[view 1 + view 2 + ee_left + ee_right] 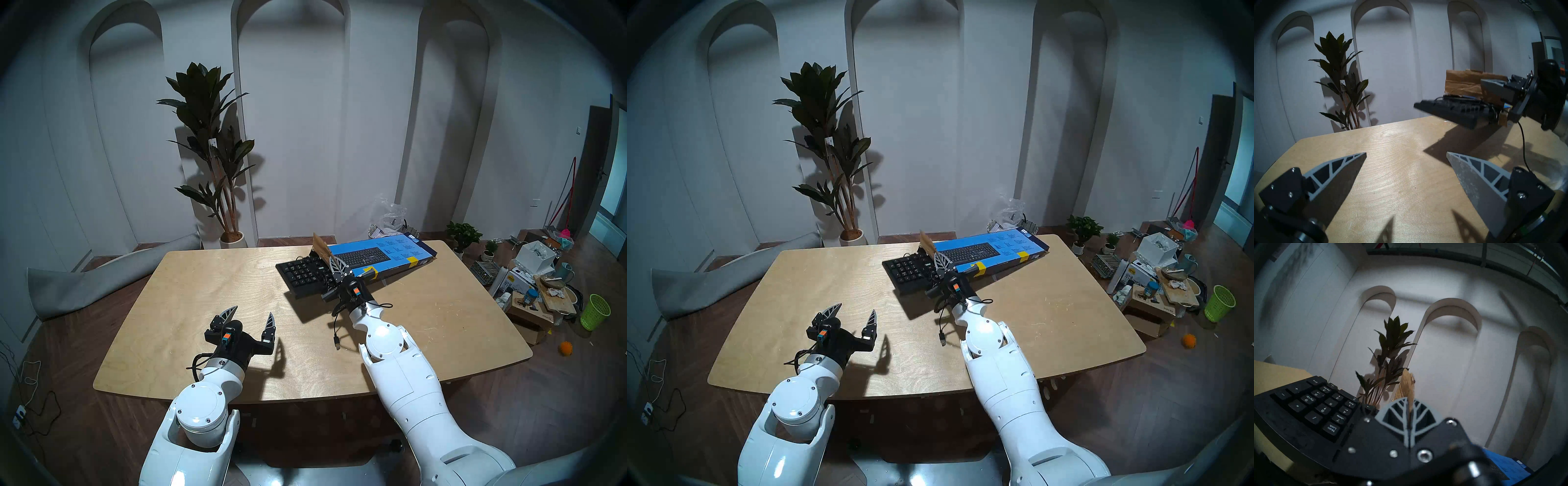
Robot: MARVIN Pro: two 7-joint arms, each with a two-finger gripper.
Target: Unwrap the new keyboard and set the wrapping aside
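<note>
you see one keyboard (305, 275) half out of one blue box (383, 256) at the worktop (210, 305) far right, its long axis in line with the box, number pad end towards the left. your right pincer (337, 266) is clamped on the brown flap (322, 249). your left pincer (249, 315) hovers wide, holding nothing.

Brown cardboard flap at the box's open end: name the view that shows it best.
Left wrist view: the brown cardboard flap faces the camera broadside, upright, the right claw shut on it. Head views show it small and edge-on; right wrist view catches only a sliver.
</note>
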